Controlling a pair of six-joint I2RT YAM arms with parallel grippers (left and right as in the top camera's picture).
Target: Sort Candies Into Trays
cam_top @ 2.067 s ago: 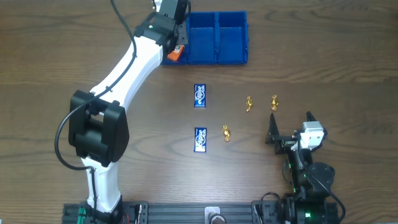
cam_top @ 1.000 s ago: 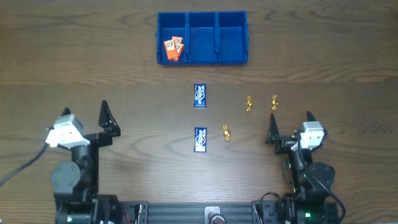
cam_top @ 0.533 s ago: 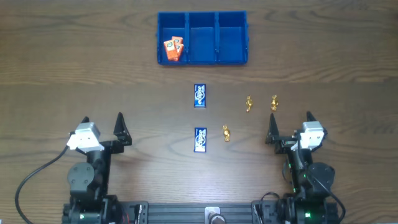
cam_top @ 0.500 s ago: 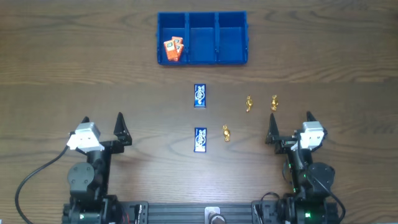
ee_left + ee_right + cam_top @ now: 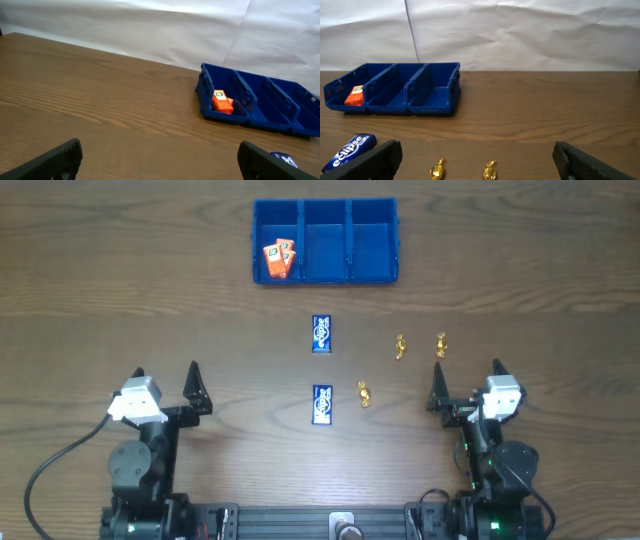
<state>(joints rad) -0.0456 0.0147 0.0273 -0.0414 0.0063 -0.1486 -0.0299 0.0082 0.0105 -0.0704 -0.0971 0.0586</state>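
— What's the count?
— Three orange candies (image 5: 279,256) in the blue tray's (image 5: 325,279) left compartment; two blue packs (image 5: 321,334) (image 5: 322,403), three gold candies (image 5: 399,346) (image 5: 441,344) (image 5: 364,393) on the bench (image 5: 120,300). My left tool (image 5: 165,370) and right tool (image 5: 467,367): fingers apart, empty.

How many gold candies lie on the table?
3: two gold candies side by side right of the upper blue pack; the third gold candy lies beside the lower blue pack. None seems hidden.

Both arms sit folded low by their bases; the left tool (image 5: 165,377) holds its fingers spread wide; the right tool (image 5: 467,375) likewise, gripping nothing.
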